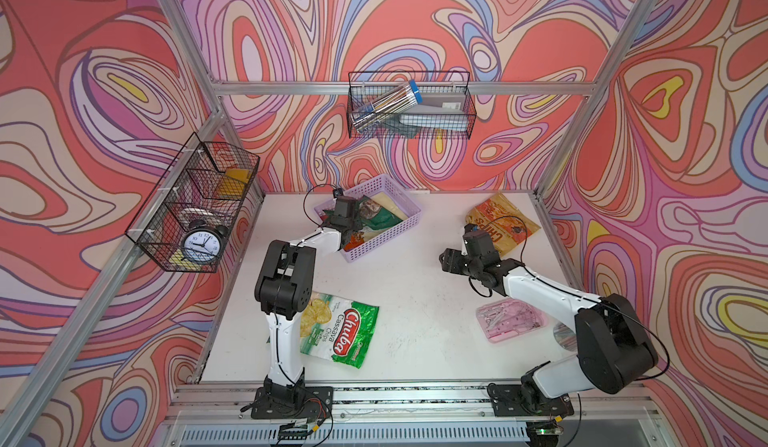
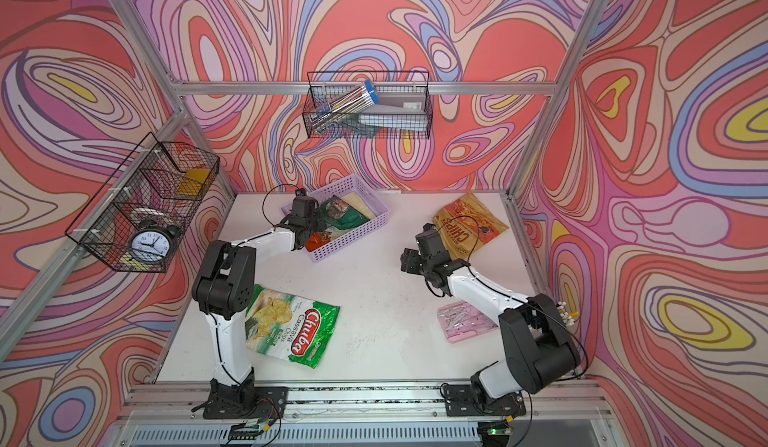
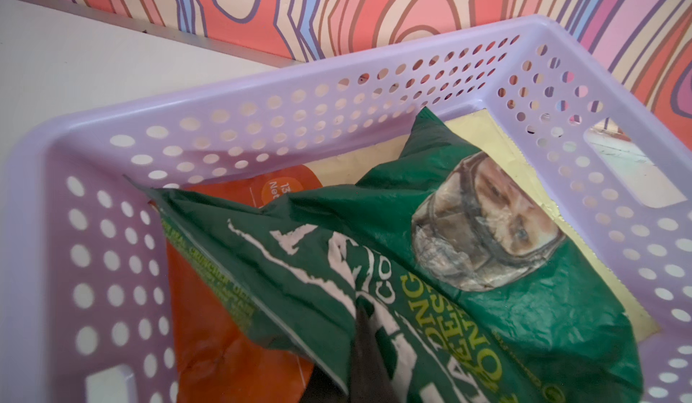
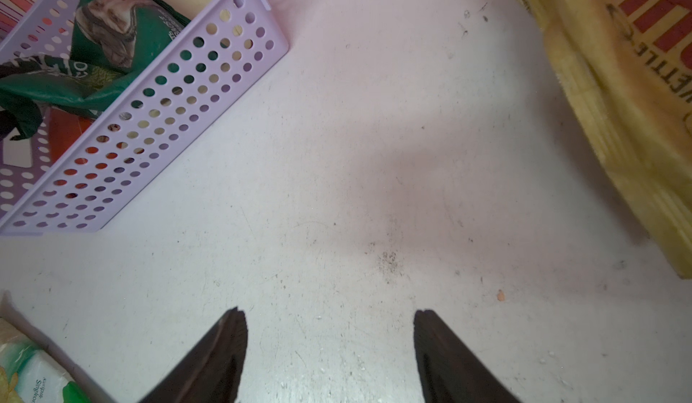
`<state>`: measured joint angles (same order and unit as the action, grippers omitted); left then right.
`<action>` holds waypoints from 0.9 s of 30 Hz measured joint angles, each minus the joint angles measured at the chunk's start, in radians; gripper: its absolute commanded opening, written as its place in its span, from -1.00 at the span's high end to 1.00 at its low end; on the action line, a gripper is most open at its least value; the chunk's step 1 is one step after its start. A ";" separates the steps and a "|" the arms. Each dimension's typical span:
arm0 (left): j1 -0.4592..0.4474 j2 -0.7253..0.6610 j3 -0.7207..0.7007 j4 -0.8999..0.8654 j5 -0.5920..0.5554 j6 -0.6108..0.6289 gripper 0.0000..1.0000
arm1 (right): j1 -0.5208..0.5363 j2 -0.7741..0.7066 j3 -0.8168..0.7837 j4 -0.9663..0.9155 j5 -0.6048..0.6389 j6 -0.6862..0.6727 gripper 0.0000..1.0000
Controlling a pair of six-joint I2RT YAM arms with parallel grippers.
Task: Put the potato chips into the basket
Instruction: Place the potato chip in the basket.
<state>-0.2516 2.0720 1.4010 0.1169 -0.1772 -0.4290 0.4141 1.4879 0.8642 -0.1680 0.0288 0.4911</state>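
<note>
The lavender basket (image 1: 382, 237) (image 3: 262, 120) stands at the table's back left. Inside it a dark green bag with a face (image 1: 384, 216) (image 3: 486, 326) lies crumpled over an orange-cream bag (image 3: 224, 345). My left gripper (image 3: 361, 307) reaches into the basket, shut on the green bag's foil. A yellow-orange CHIPS bag (image 1: 498, 216) (image 4: 618, 101) lies at the back right. A green-white Chuba bag (image 1: 340, 328) lies at the front left, beside the left arm. My right gripper (image 4: 329, 313) (image 1: 446, 260) hovers open over bare table between the basket and the CHIPS bag, holding nothing.
A pink transparent case (image 1: 509, 320) lies at the front right, partly under the right arm. Black wire baskets hang on the back wall (image 1: 409, 106) and the left wall (image 1: 195, 208), the left one holding an alarm clock (image 1: 201, 243). Aluminium frame posts edge the table.
</note>
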 measured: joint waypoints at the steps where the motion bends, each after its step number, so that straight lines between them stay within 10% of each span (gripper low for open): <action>1: 0.001 0.006 0.005 0.001 0.006 -0.002 1.00 | 0.000 0.000 0.000 0.000 0.000 0.000 -0.44; 27: 0.003 0.166 0.174 0.137 0.230 -0.001 0.81 | 0.008 -0.001 0.000 -0.004 0.007 0.008 -0.44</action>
<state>-0.2489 2.2383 1.5749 0.2543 0.0528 -0.4297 0.4225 1.4868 0.8642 -0.1719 0.0357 0.4995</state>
